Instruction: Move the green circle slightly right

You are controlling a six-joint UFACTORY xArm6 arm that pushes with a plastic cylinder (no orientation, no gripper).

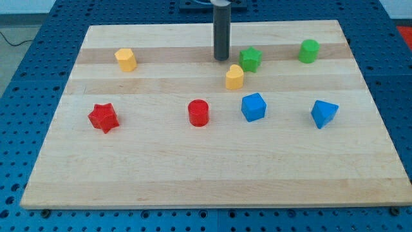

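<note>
No gripper here, nothing to open or close: just my tip (222, 59) at the end of the dark rod (222, 32), planted on the wooden board (193, 174) at about twelve o'clock, just beside the green star (250, 59) at its nine o'clock and at eleven o'clock of the yellow rounded block (235, 77). Well apart at three o'clock of my tip, toward one o'clock of the board: the green circle (309, 51), untouched. Elsewhere: yellow hexagon-like block (125, 60) at ten o'clock, red star (103, 117) at nine, red cylinder (199, 113) near centre, blue cube (253, 107) just beyond at its three, blue angular block (324, 113) farther toward three.
</note>
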